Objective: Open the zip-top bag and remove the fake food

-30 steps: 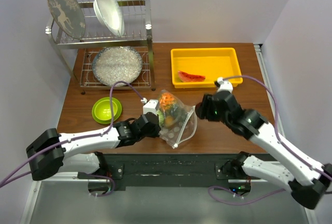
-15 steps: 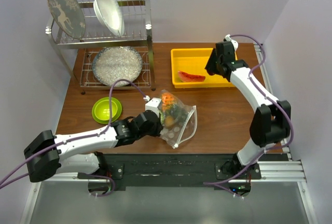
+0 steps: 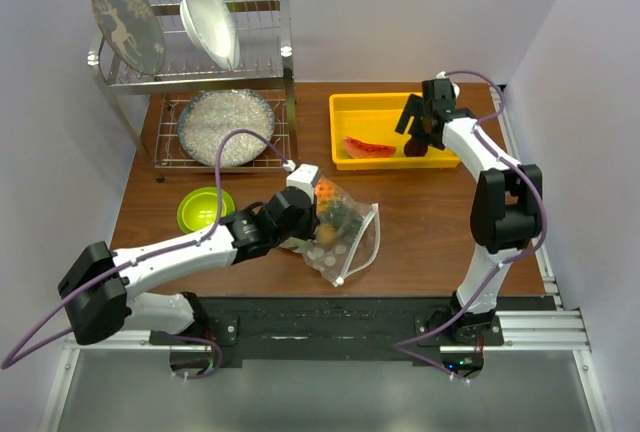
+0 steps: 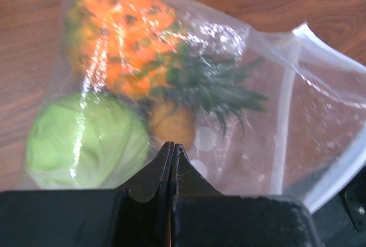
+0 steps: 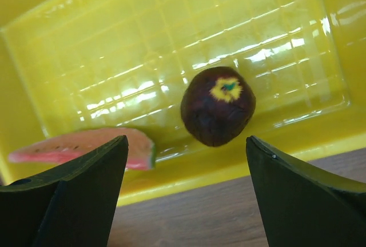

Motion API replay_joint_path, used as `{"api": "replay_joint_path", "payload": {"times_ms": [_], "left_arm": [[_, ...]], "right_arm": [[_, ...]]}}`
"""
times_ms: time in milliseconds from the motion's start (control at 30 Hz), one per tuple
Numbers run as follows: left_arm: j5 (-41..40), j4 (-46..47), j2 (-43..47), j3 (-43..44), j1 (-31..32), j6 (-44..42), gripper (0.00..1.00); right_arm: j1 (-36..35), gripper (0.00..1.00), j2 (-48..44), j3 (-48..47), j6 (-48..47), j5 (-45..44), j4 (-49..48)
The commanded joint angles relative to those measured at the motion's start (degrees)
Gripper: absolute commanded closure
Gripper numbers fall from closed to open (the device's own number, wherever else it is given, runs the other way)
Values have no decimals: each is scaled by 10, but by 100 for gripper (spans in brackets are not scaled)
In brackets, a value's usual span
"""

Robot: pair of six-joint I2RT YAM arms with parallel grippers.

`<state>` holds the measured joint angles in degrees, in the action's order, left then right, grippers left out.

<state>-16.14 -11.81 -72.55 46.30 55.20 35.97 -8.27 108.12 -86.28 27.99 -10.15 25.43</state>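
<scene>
**Left arm.** The left gripper (image 4: 172, 148) is sitting fully closed, its fingertips hovering just above the clear, crinkly plastic zip-top bag (image 3: 345, 240) printed with white dots. The bag is lying on the brown wooden table (image 3: 430, 222), at 6 o'clock from the table's centre. Its white zip strip (image 4: 284, 115) is running along the edge at 3 o'clock in the left wrist view.

**Bag contents.** An orange plastic pineapple with green leaves (image 4: 123, 35), a pale green round fruit (image 4: 86, 138) and a small brown kiwi (image 4: 171, 124) are showing through the film.

**Right arm.** The right gripper (image 5: 186, 141) is hanging wide open over the yellow plastic tray (image 5: 143, 35), which is standing at 1 o'clock from the table's centre. A dark purple-red ball (image 5: 218, 106) is lying between the spread fingers and touching neither. It is resting on the tray floor. A red watermelon slice (image 5: 80, 147) is lying in the same tray, at 9 o'clock from the ball in the top view.

**Other items.** A lime-green bowl (image 3: 205, 210) is sitting at 9 o'clock from the bag, well apart from it.
</scene>
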Motion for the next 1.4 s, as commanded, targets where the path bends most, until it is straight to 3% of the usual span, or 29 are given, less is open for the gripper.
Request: {"api": "replay_joint_path", "payload": {"times_ms": [0,167,200,333,500,633,1067,1233,1367], "left_arm": [[-10,2,-25,46,-30,-36,98],[-25,-1,-46,63,-57,-47,98],[-26,-1,-51,63,-60,-49,100],[-11,-1,-63,65,-67,-51,100],[11,11,-65,46,-67,-45,100],[21,21,-70,27,-67,-41,100],[65,76,-82,-28,-66,-14,100],[75,82,-88,-31,-67,-15,100],[81,88,-96,-38,-67,-15,100]], "right_arm": [[-5,16,-105,9,0,42,19],[-40,28,-278,200,15,73,-5],[-49,37,-315,233,31,87,-11],[-111,51,-493,409,85,137,-41],[-212,58,-568,545,199,172,-127],[-264,59,-543,608,251,189,-246],[-346,64,-317,627,363,201,-514],[-362,64,-281,625,381,155,-544],[-372,57,-292,618,372,104,-521]]}}
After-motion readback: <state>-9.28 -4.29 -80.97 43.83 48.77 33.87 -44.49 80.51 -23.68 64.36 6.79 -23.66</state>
